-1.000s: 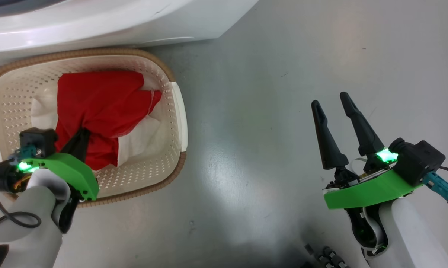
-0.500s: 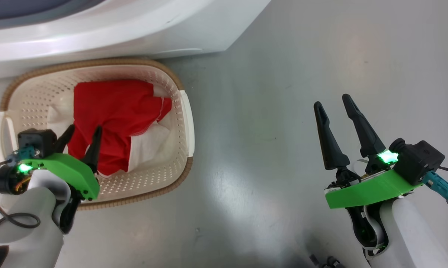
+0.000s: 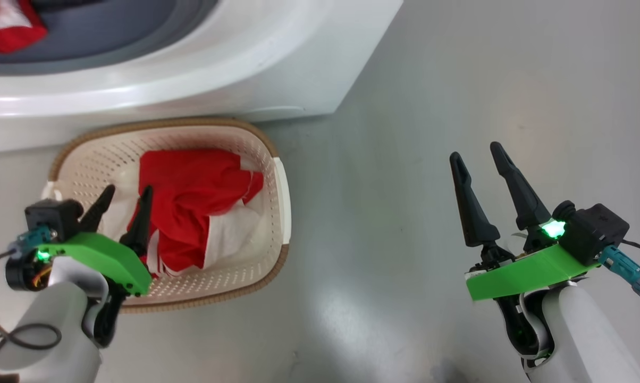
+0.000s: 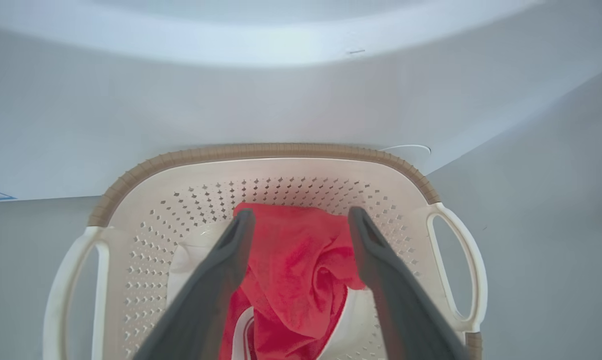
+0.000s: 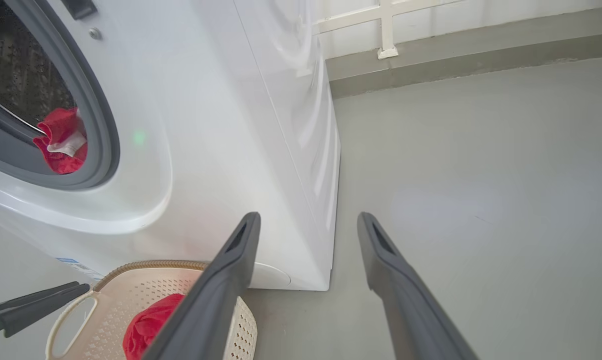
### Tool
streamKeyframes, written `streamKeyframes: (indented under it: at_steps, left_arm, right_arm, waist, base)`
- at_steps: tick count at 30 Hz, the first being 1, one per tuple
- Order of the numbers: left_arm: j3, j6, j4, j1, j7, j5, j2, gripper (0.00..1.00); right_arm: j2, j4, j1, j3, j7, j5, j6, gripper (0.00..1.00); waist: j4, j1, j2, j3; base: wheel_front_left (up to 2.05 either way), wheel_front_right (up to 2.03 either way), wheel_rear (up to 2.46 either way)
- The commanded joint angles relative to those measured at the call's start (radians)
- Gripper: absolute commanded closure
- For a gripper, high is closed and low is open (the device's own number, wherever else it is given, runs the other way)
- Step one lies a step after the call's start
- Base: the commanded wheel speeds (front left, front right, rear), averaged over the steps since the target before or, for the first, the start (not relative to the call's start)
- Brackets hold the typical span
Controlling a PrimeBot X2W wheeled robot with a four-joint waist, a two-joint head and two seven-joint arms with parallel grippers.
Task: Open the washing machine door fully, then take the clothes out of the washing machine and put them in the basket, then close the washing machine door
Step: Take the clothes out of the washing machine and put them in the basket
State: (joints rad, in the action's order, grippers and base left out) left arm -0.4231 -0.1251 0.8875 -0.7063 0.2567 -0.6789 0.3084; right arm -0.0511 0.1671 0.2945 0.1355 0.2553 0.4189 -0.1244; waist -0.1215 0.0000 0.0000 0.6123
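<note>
hovering left pincer [image 3: 129, 189] spread wide, empty, red garment [image 3: 192, 207] in basket [image 3: 280, 186] below it; rise straight before reaching second garment [image 3: 6, 31] in washing machine [image 3: 299, 53] ahead.

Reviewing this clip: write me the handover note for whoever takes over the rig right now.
Grippers: left gripper open and empty above the basket; right gripper open and empty over the floor.
Done: one red garment lies in the basket, which stands in front of the washing machine; the machine's opening is uncovered.
Left: a second red garment sits in that opening. Move it to the basket, then close the door.
</note>
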Motion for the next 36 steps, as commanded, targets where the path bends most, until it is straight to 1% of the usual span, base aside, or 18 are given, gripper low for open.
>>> streamKeyframes:
  at_steps: [1, 9, 17, 18, 25, 32, 36]
  left_arm:
    - [0.049, -0.006, -0.029, 0.040, 0.005, 0.024, 0.033, 0.00]
    - [0.209, -0.006, -0.176, 0.163, 0.005, 0.141, -0.006, 0.00]
    - [0.328, -0.006, -0.311, 0.298, 0.005, 0.232, -0.055, 0.00]
    - [0.328, -0.006, -0.311, 0.298, 0.005, 0.232, -0.055, 0.00]
    - [0.401, -0.006, -0.425, 0.405, 0.005, 0.291, -0.094, 0.00]
    - [0.470, -0.006, -0.547, 0.522, 0.005, 0.354, -0.123, 0.00]
    - [0.493, -0.006, -0.614, 0.589, 0.005, 0.385, -0.137, 0.00]
  right_arm:
    - [0.001, -0.014, -0.028, 0.010, 0.006, -0.009, -0.006, 0.00]
    - [0.001, 0.019, -0.080, -0.002, 0.006, -0.031, -0.006, 0.00]
    - [0.001, 0.046, -0.154, -0.019, 0.006, -0.051, -0.006, 0.00]
    - [0.001, 0.046, -0.154, -0.019, 0.006, -0.051, -0.006, 0.00]
    - [-0.002, 0.058, -0.215, -0.024, 0.006, -0.057, -0.006, 0.00]
    - [-0.021, 0.058, -0.270, -0.028, 0.006, -0.040, -0.006, 0.00]
    - [-0.032, 0.056, -0.298, -0.033, 0.006, -0.031, -0.006, 0.00]
  waist:
    - [0.019, 0.0000, 0.0000, -0.058]
    - [0.046, 0.0000, 0.0000, -0.192]
    - [0.070, 0.0000, 0.0000, -0.319]
    - [0.070, 0.0000, 0.0000, -0.319]
    - [0.077, 0.0000, 0.0000, -0.412]
    - [0.078, 0.0000, 0.0000, -0.484]
    - [0.084, 0.0000, 0.0000, -0.514]
  base:
    - [0.00, 0.00, 0.00]
    - [0.00, 0.00, 0.00]
    - [0.00, 0.00, 0.00]
    - [0.00, 0.00, 0.00]
    - [0.00, 0.00, 0.00]
    - [0.00, 0.00, 0.00]
    - [0.00, 0.00, 0.00]
